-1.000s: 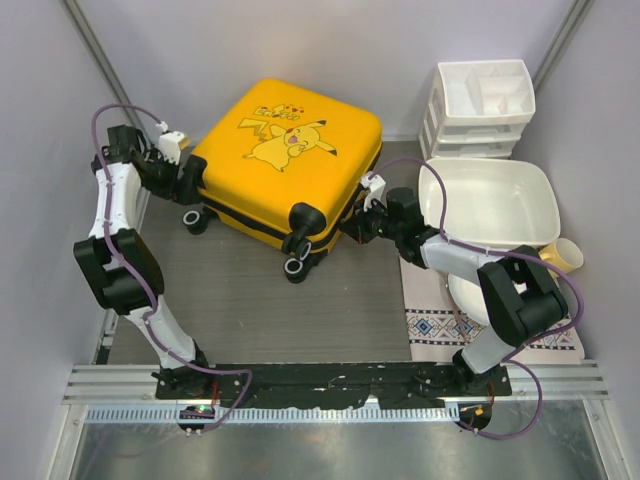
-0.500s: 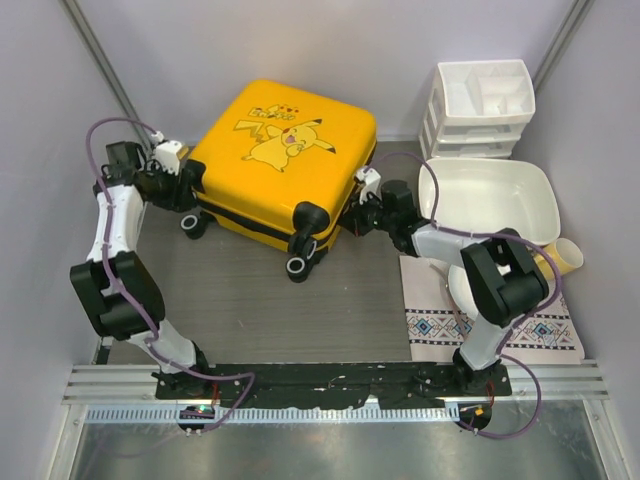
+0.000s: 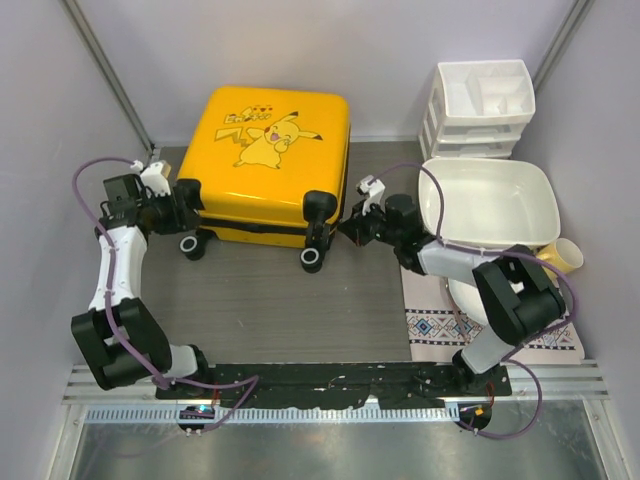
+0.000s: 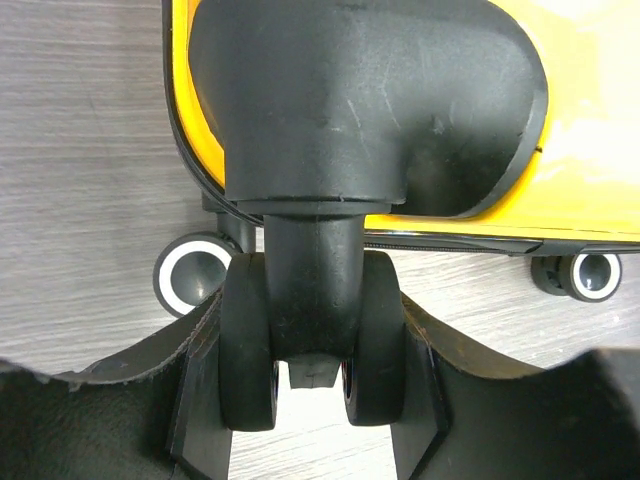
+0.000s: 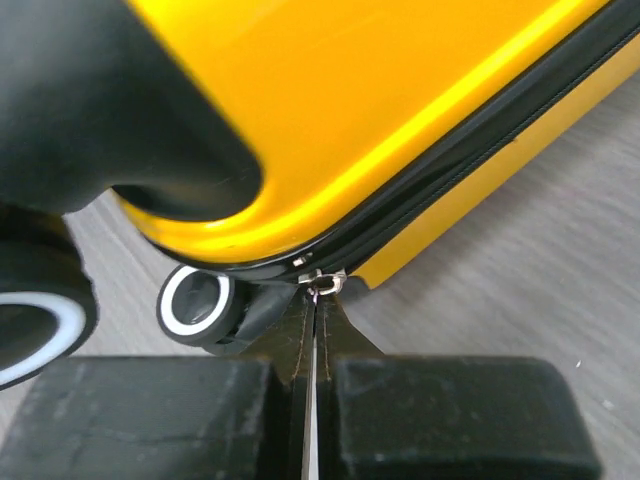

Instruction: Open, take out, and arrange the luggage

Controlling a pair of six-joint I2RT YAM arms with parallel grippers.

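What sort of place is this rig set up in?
Probably a walled test booth staged like a room at home: plain panels around a grey wood-look floor, with a yellow suitcase, a white drawer unit and a patterned mat.

1. Suitcase [image 3: 270, 150]: one, yellow, with one cartoon print [image 3: 265, 138] on its top face.
2. Wheels [image 4: 190, 278]: three casters show in the left wrist view and two in the right wrist view.
3. Zipper pull [image 5: 322, 283]: one in sight.
4. Arms: two, a left arm [image 3: 112, 268] and a right arm [image 3: 515, 300].
5. Grippers: two, a left gripper [image 4: 310, 340] and a right gripper [image 5: 312, 335].
6. Basin [image 3: 490, 205]: one, white.
7. Drawer organizer [image 3: 475, 140]: one, white.
8. Mat [image 3: 440, 325]: one, patterned.
9. Cup [image 3: 565, 255]: one.
10. White round thing [image 3: 462, 292] under the basin: one, partly hidden.
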